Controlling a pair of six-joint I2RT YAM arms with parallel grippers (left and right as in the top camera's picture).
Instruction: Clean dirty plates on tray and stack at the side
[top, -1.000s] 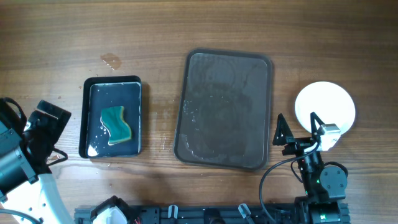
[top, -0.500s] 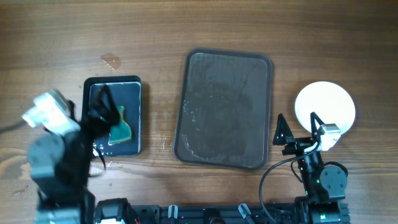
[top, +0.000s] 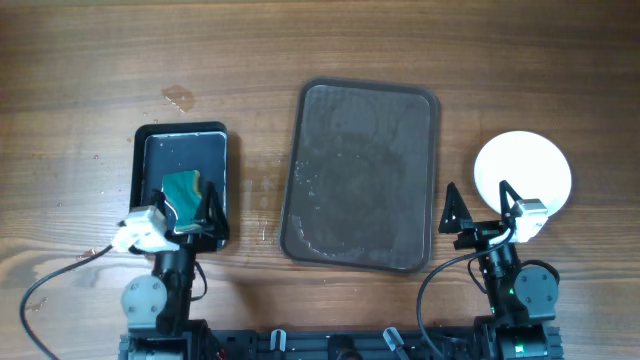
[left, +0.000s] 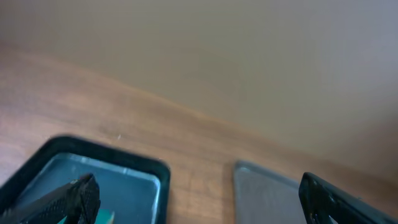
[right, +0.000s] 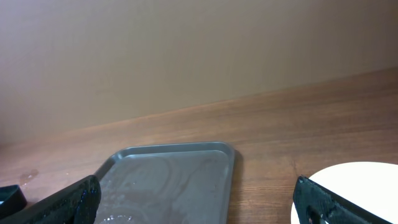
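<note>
Left gripper (top: 188, 208): spread wide, empty, left of grey rectangular plastic tray (top: 360, 175).
Right gripper (top: 480, 212): spread, empty.
Green sponge (top: 183, 188): partly hidden.

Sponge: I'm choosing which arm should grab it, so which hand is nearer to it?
Left. The left hand hangs open right over the sponge in its black tray; the right hand sits far across, between the grey tray and white plate.
</note>
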